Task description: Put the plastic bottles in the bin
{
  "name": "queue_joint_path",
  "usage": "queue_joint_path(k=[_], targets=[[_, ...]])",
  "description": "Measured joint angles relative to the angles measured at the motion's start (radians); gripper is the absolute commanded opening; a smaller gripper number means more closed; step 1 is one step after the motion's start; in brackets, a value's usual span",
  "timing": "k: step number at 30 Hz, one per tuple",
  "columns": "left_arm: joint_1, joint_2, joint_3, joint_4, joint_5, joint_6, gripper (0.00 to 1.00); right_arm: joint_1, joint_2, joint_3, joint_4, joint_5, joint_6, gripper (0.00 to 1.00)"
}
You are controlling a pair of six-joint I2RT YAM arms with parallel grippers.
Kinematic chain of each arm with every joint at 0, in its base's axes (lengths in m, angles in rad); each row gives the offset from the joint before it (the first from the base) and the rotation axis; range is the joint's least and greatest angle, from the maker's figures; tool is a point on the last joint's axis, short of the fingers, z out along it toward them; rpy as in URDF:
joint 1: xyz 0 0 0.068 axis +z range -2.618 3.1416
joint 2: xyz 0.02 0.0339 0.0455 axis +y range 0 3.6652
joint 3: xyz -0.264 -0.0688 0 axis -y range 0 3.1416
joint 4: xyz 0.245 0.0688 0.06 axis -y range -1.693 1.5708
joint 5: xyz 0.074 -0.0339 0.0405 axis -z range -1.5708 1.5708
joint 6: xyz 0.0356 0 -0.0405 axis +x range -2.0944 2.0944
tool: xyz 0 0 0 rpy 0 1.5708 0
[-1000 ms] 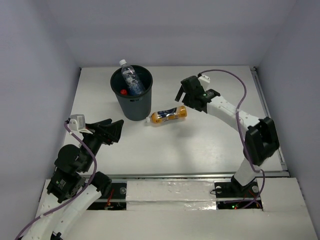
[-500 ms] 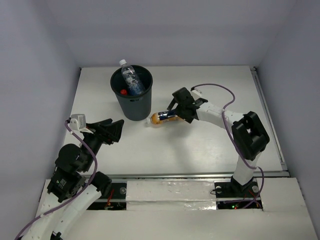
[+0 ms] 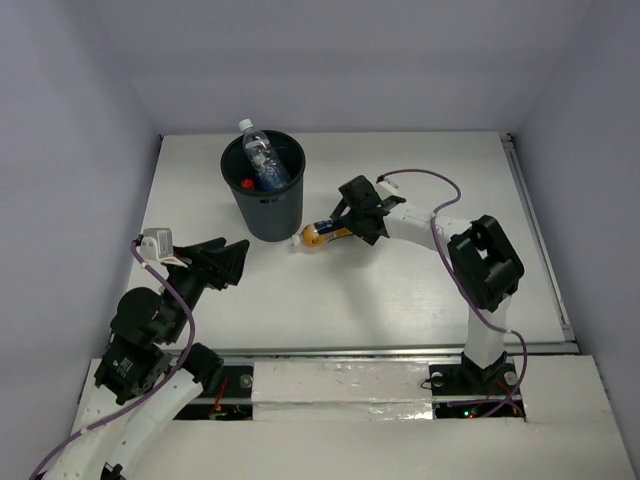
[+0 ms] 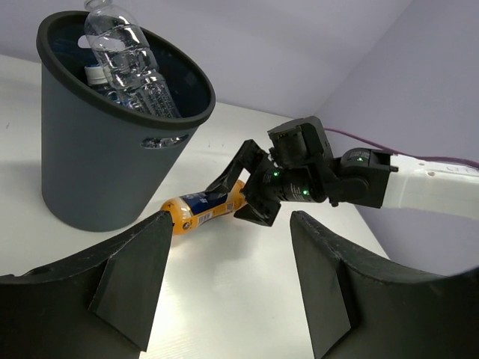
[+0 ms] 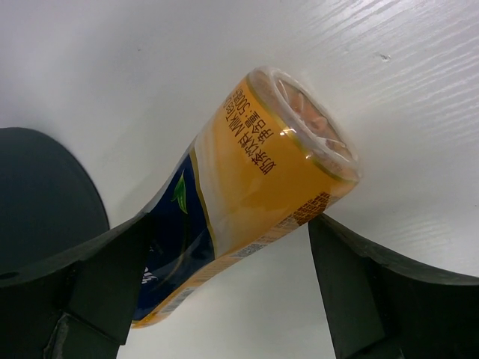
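The black bin [image 3: 268, 212] stands at the back left of the table. A clear white-capped bottle [image 3: 260, 153] sticks out of it, and a red cap [image 3: 246, 183] shows inside. The orange bottle with the dark blue label [image 3: 318, 236] lies on its side just right of the bin. My right gripper [image 3: 345, 222] is open and straddles this bottle [image 5: 254, 179], one finger on each side of its body. My left gripper [image 3: 228, 262] is open and empty, near the table's front left, pointing at the bin [image 4: 90, 157] and the orange bottle [image 4: 196, 209].
White walls close in the table on the left, back and right. The right arm's purple cable [image 3: 420, 180] loops over the table behind the arm. A metal rail [image 3: 350, 350] runs along the table's front edge.
My right gripper has come down and to the left from behind the orange bottle and now straddles it. The bottle is still in the same place. The left arm has not moved.
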Motion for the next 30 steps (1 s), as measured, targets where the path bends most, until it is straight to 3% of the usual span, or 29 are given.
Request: queue_joint_path(k=[10,14,20,30], targets=[[0.000,0.004,0.000,0.000,0.001,0.000,0.60,0.000,0.002,-0.014,0.051,0.035,-0.097,0.83],[0.000,0.014,0.000,0.000,0.001,0.000,0.60,0.000,-0.033,-0.048,0.038,0.084,-0.200,0.93],[0.000,0.031,-0.001,0.000,0.001,0.000,0.60,-0.022,-0.040,-0.083,0.014,0.107,-0.287,0.97],[0.000,0.056,-0.002,0.000,0.004,0.000,0.60,-0.104,-0.040,-0.089,0.016,0.092,-0.300,0.82]])
